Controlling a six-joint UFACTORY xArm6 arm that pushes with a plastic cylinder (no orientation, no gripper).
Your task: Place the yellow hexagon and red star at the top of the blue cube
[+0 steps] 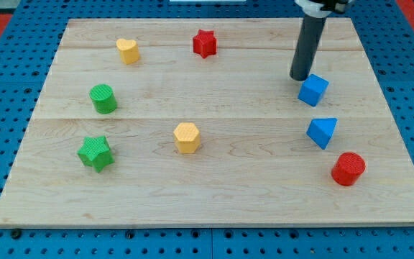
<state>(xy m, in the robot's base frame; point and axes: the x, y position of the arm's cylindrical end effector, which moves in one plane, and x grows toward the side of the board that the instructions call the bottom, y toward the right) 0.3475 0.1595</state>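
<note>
The yellow hexagon (187,137) lies near the board's middle, a little toward the view's bottom. The red star (205,43) lies near the view's top, centre. The blue cube (313,90) lies at the view's right. My tip (300,77) rests on the board just to the upper left of the blue cube, close to it or touching it; I cannot tell which. The rod rises from there to the view's top edge.
A yellow heart-like block (128,50) lies at the top left. A green cylinder (103,98) and a green star (95,152) lie at the left. A blue triangular block (322,132) and a red cylinder (348,168) lie at the right, below the cube. The wooden board (214,205) sits on blue pegboard.
</note>
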